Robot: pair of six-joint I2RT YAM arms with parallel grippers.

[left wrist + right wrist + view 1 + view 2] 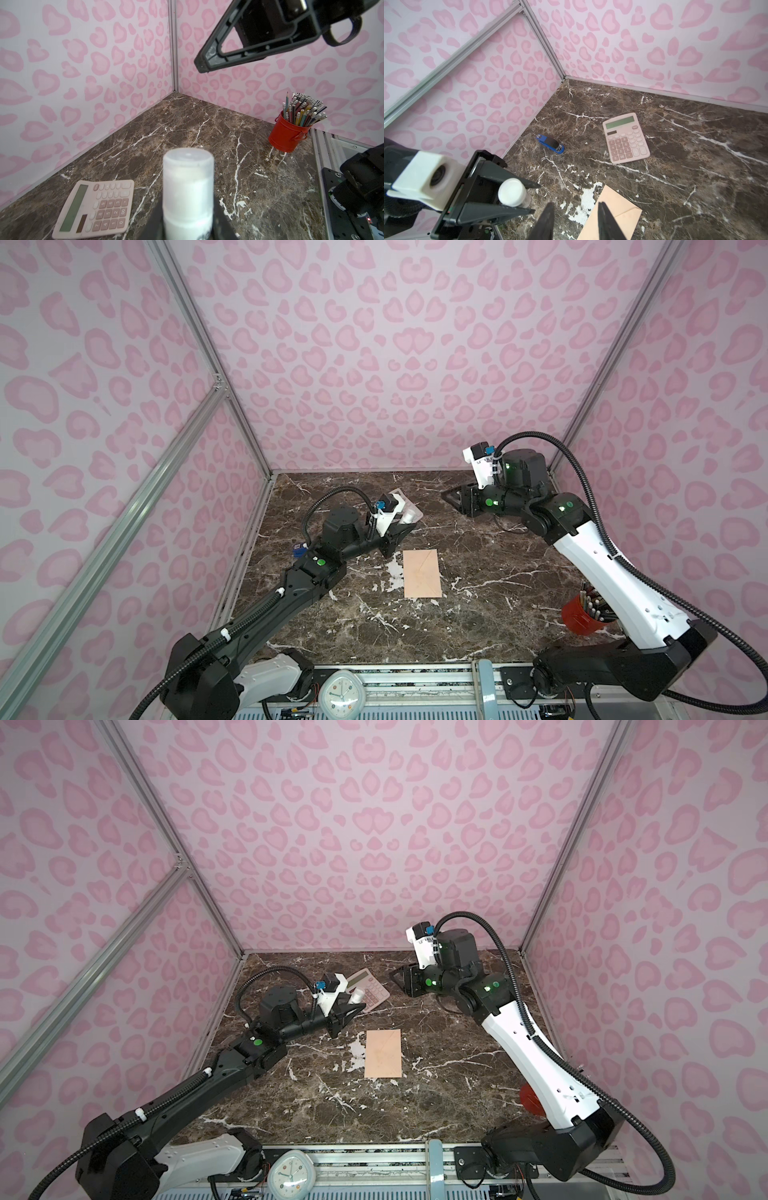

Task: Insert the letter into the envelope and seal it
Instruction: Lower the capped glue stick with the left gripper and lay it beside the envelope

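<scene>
Dark brown marble tabletop [478, 614], walled by pink heart-print panels [374, 344] on aluminium framing [199, 335]. The peach envelope [422, 573] lies flat at the table's centre, flap folded down. At 11 o'clock from it, the left gripper [532, 198] is clamped on a white glue stick [188, 191]. At 1 o'clock hangs the right gripper [575, 207], jaws apart and empty. Only the right wrist view shows the blue stapler [550, 143] whole. The left wrist view shows the whole red pencil cup [287, 135], which the right arm half hides in both top views.
</scene>
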